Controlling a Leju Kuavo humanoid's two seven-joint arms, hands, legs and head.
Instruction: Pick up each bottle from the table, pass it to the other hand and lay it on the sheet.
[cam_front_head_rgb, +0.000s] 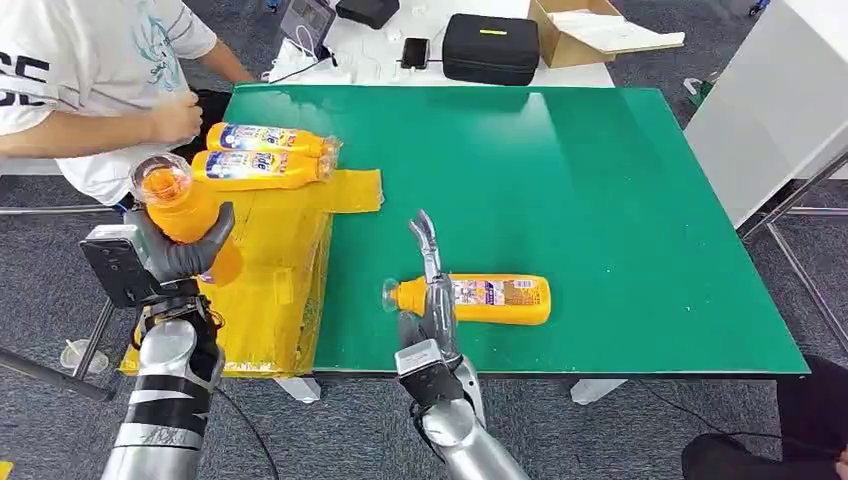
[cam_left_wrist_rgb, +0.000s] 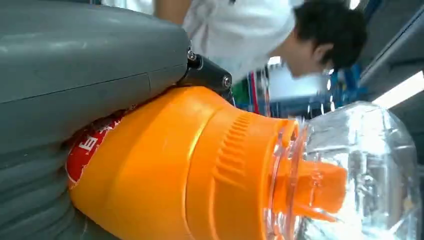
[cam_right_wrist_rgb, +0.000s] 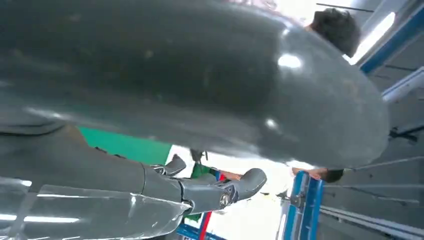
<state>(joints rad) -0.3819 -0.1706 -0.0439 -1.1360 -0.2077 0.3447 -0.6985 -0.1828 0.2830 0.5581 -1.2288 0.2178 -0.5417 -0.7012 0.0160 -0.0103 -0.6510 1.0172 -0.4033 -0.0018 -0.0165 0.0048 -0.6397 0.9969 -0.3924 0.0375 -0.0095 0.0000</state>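
Note:
My left hand (cam_front_head_rgb: 178, 256) grips an orange bottle (cam_front_head_rgb: 190, 215) upright at the left edge of the yellow sheet (cam_front_head_rgb: 280, 265), its clear cap (cam_front_head_rgb: 163, 181) on top. In the left wrist view the bottle (cam_left_wrist_rgb: 175, 165) lies against the thumb (cam_left_wrist_rgb: 75, 75). A second orange bottle (cam_front_head_rgb: 485, 299) lies on its side on the green mat (cam_front_head_rgb: 600, 200), near the front edge. My right hand (cam_front_head_rgb: 432, 300) is open over that bottle's neck, with its fingers (cam_right_wrist_rgb: 200, 192) stretched out and nothing held. Two more bottles (cam_front_head_rgb: 265, 138) (cam_front_head_rgb: 260, 167) lie side by side on the sheet's far end.
A person in a white shirt sits at the far left, one hand (cam_front_head_rgb: 176, 116) close to the two laid bottles. Behind the mat stand a black case (cam_front_head_rgb: 490, 47) and a cardboard box (cam_front_head_rgb: 590, 30). A white cabinet (cam_front_head_rgb: 780, 100) stands on the right.

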